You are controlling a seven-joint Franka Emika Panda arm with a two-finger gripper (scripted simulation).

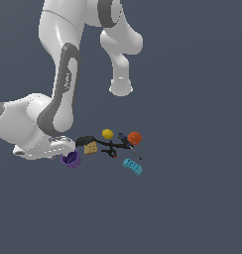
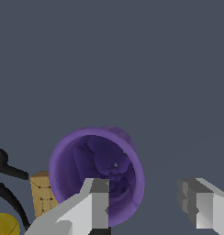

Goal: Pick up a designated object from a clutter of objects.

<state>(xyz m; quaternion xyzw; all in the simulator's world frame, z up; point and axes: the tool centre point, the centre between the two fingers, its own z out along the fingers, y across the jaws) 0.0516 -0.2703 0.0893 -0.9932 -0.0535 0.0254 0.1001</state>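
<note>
The purple cup lies tipped, its dark hollow facing the wrist camera. My gripper is open and straddles the cup's rim. One finger sits in front of the cup's mouth, and the other finger stands apart outside the wall. In the exterior view the cup shows just under the arm's white hand, at the edge of the clutter on the exterior view's left. The fingers themselves are hidden there.
The clutter spreads toward the exterior view's right: tan holed block, yellow ball, thin black tools, orange ball, cyan studded brick. The tan block sits close beside the cup.
</note>
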